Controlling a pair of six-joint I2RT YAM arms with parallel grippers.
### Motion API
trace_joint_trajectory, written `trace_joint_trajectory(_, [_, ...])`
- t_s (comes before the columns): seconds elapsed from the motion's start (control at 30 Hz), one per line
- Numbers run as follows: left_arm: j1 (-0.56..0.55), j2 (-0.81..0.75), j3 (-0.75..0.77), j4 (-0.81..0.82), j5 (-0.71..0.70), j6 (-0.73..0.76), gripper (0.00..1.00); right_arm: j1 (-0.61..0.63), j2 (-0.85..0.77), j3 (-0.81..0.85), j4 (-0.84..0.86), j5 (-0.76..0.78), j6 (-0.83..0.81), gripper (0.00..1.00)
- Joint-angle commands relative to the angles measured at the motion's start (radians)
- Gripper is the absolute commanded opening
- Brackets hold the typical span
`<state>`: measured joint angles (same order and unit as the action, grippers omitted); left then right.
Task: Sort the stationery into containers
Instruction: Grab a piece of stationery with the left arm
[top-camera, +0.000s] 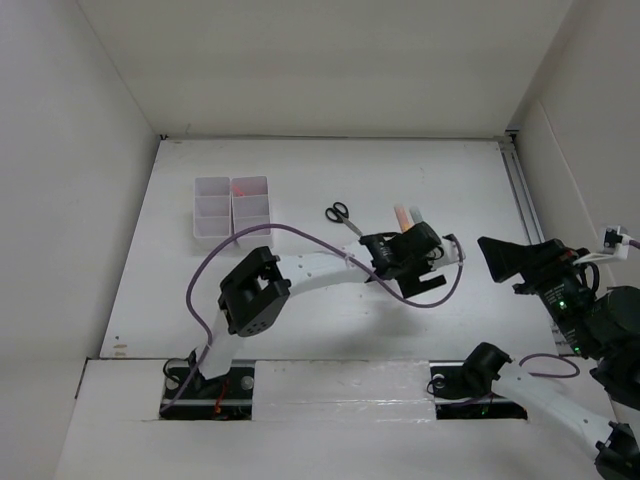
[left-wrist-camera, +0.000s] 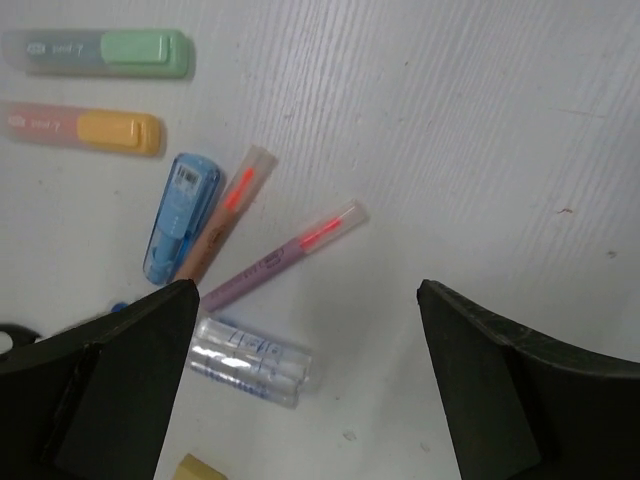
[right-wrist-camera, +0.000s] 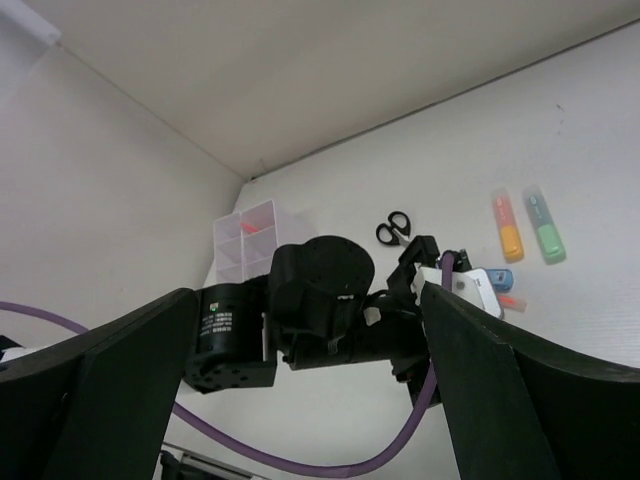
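My left gripper (left-wrist-camera: 305, 290) hangs open just above the table, over a cluster of stationery. A clear blue-capped bottle (left-wrist-camera: 250, 360) lies by its left finger, not gripped. Beyond the bottle lie two thin pens (left-wrist-camera: 285, 255), a blue marker (left-wrist-camera: 182, 216), an orange marker (left-wrist-camera: 95, 130) and a green marker (left-wrist-camera: 110, 53). A yellow eraser (left-wrist-camera: 200, 468) peeks in at the bottom edge. Black-handled scissors (top-camera: 340, 213) lie left of the left gripper (top-camera: 418, 238). The white organizer (top-camera: 232, 210) stands at the far left with something red in a back compartment. My right gripper (top-camera: 497, 258) is raised, open and empty.
The left arm (right-wrist-camera: 330, 300) and its purple cable (top-camera: 215, 260) stretch across the middle of the table, filling the right wrist view between that gripper's fingers. White walls enclose the table on three sides. A rail (top-camera: 520, 190) runs along the right edge.
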<state>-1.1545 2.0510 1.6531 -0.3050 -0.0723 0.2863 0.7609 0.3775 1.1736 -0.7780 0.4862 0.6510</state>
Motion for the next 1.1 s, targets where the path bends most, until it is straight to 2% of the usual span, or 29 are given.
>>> trace_joint_trajectory(0.0, [0.027, 0.041, 0.097, -0.052, 0.123, 0.07, 0.88, 0.008, 0.009, -0.011, 0.048, -0.029, -0.021, 0.99])
trace_joint_trajectory(0.17, [0.079, 0.031, 0.123, -0.132, 0.273, 0.094, 0.84, 0.008, 0.0, -0.002, 0.039, -0.009, -0.03, 0.99])
trace_joint_trajectory(0.3, [0.079, 0.04, 0.146, -0.154, 0.281, 0.123, 0.81, 0.008, 0.0, 0.011, 0.039, 0.0, -0.039, 0.99])
trace_joint_trajectory(1.07, [0.088, 0.172, 0.126, -0.125, 0.281, 0.123, 0.81, 0.008, -0.077, 0.0, 0.06, -0.074, -0.039, 0.99])
